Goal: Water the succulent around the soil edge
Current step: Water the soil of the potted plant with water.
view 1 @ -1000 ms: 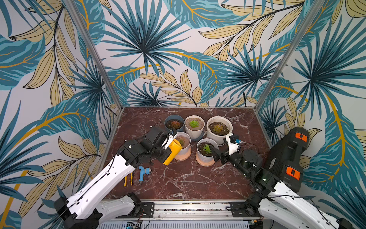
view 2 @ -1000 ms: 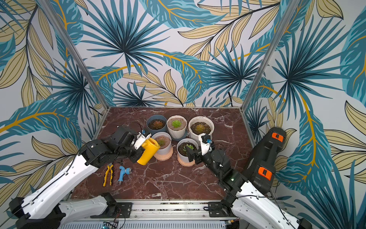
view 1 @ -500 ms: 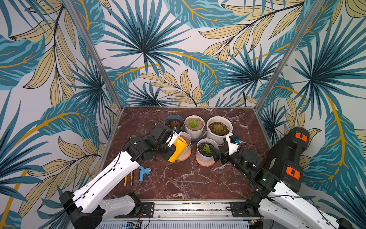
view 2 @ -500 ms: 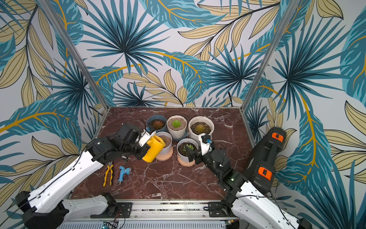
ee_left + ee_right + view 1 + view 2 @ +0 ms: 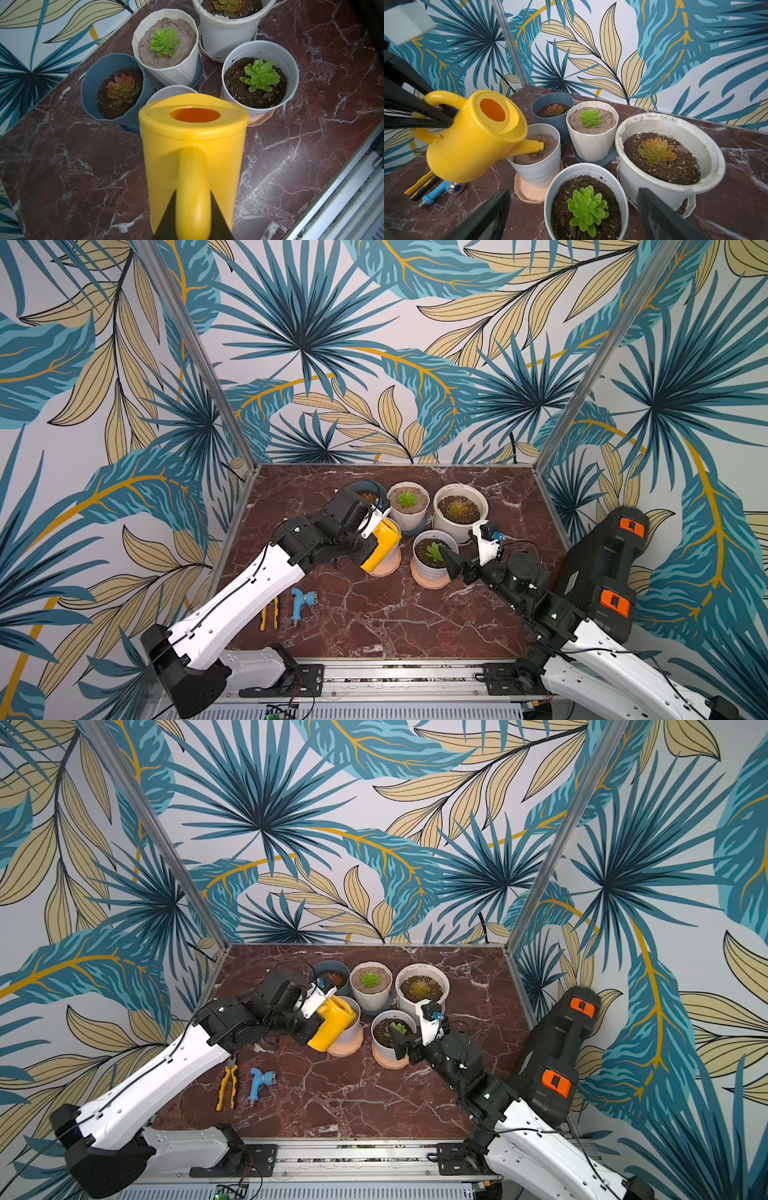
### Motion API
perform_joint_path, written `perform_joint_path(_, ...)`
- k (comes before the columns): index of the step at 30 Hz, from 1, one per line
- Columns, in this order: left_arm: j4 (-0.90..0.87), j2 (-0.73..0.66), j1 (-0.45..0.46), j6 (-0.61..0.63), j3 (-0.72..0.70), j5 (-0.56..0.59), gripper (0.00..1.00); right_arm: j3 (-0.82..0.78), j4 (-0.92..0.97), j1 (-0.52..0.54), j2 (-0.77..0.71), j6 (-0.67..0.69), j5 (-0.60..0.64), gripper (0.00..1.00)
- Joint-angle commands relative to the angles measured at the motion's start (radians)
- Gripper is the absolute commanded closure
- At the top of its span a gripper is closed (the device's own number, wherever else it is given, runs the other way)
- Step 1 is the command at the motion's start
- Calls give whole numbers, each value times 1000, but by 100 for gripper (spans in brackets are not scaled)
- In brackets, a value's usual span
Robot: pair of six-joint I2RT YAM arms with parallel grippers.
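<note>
Succulent (image 5: 535,137) lies directly under the spout tip (image 5: 539,145) of the watering can (image 5: 473,143); left fingers (image 5: 166,220) pinch its handle (image 5: 193,187), right fingers (image 5: 483,214) spread wide.

Both top views hang high over the front rail (image 5: 395,672), side by side, tilted down toward the back wall (image 5: 374,364), far enough off to take in the whole worktop (image 5: 374,626). The left wrist camera sits close behind its fingers (image 5: 167,220), looking steeply down past the watering can (image 5: 193,158). The right wrist camera looks out low between its own fingers (image 5: 483,216) toward the back corner. All four share the cluster of pots (image 5: 372,1001).
</note>
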State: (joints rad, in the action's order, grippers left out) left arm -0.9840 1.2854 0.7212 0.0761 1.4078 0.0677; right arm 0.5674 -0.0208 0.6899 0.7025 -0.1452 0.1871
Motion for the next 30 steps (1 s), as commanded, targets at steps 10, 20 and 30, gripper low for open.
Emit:
perform_joint_path(10, -15, 69, 2, 74, 93, 84, 100, 0, 3, 4, 4, 14, 8, 0)
perform_joint_path(20, 29, 63, 2, 56, 124, 61, 100, -1, 5, 3, 7, 15, 7, 0)
perform_joint_path(30, 29, 51, -65, 91, 101, 88, 100, 2, 7, 5, 8, 16, 6, 1)
